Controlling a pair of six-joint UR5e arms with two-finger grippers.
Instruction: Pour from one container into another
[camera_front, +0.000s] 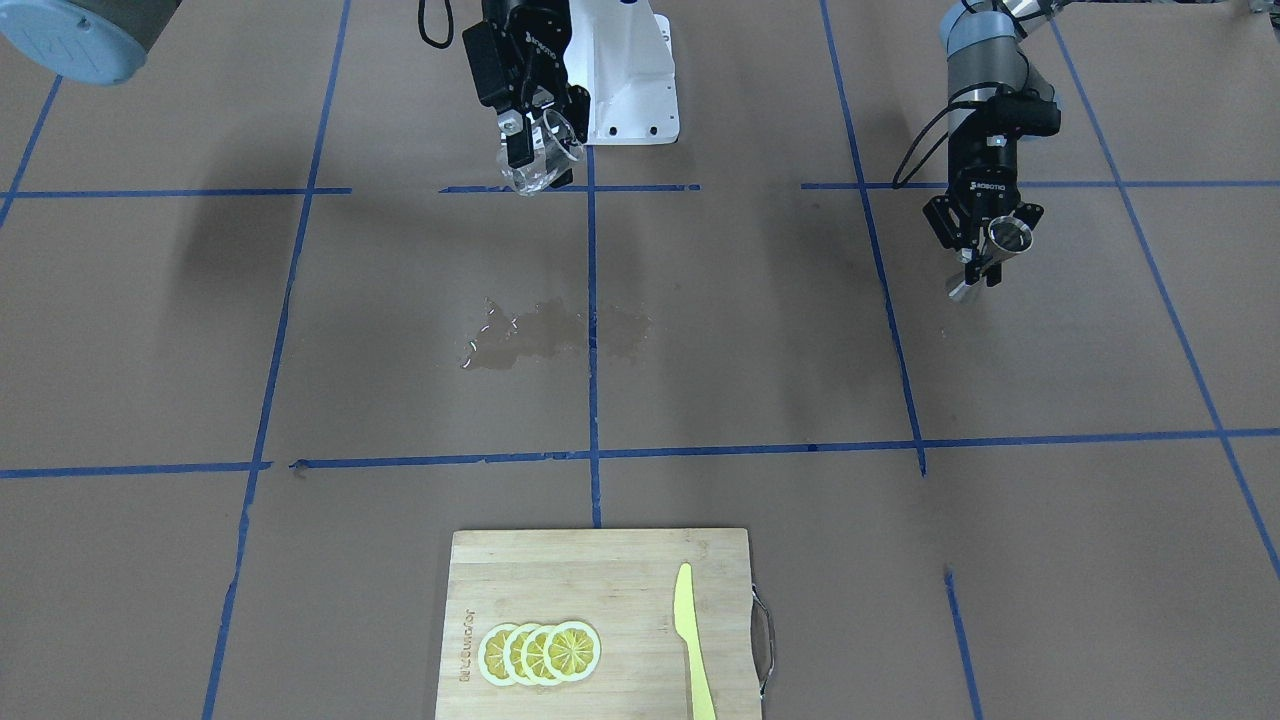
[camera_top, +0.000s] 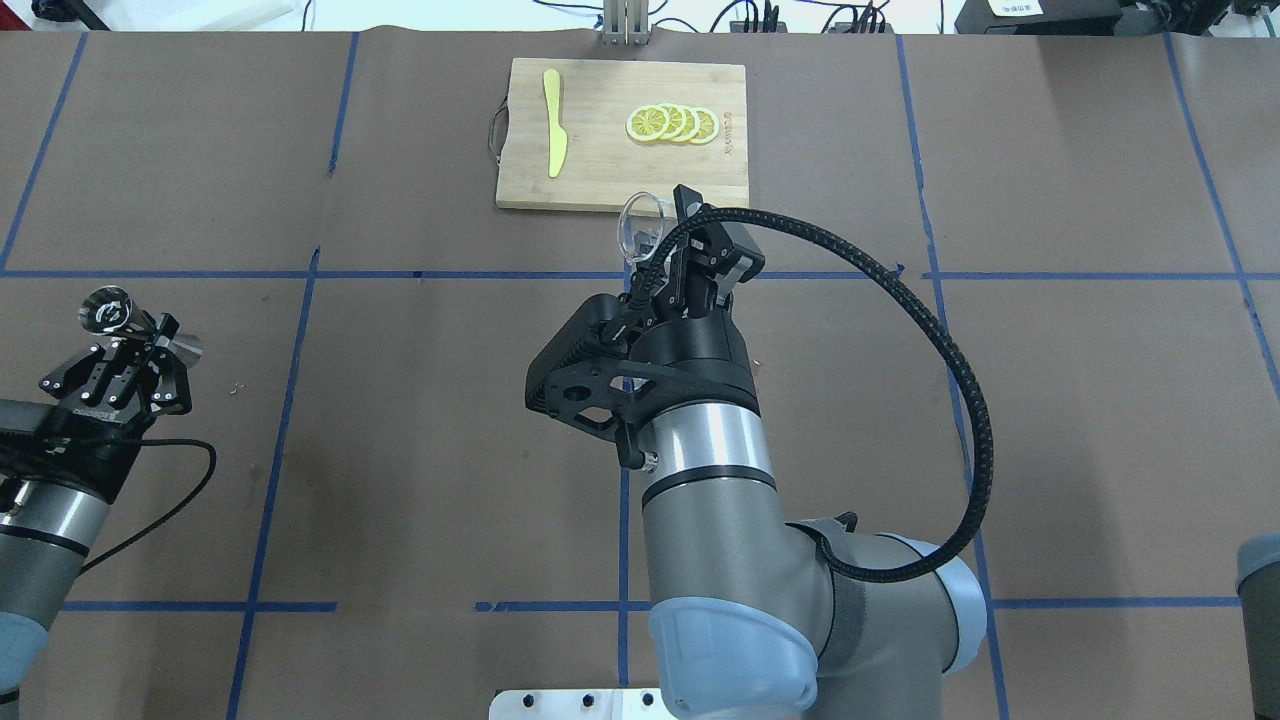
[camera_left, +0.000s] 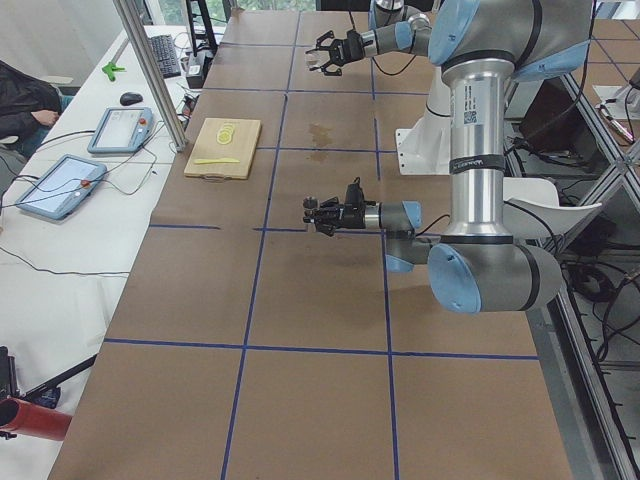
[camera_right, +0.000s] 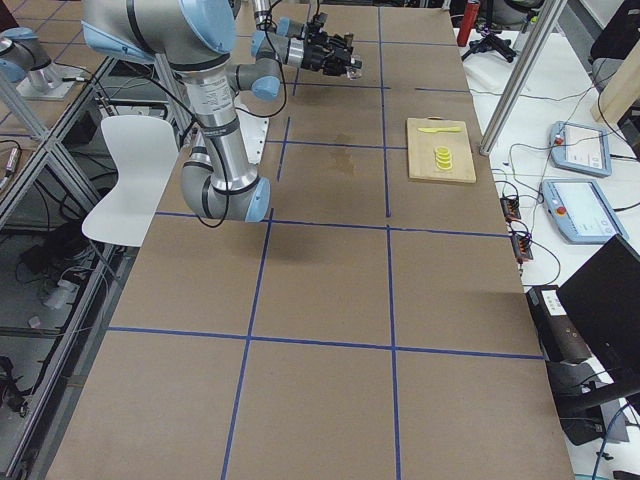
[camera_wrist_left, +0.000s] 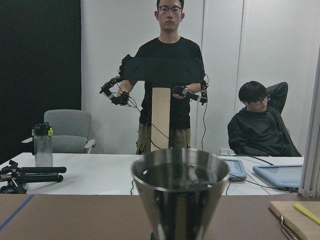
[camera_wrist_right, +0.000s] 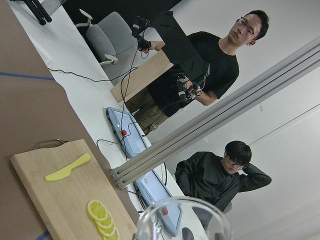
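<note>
Above the table, the right hand grips the glass beaker, the left hand the steel jigger.

Clear glass beaker is airborne, tilted. Steel hourglass jigger is airborne too, upright, well apart from beaker.

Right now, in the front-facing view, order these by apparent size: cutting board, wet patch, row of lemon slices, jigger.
1. cutting board
2. wet patch
3. row of lemon slices
4. jigger, smallest; it is held off the table, farther from the camera than the board
</note>
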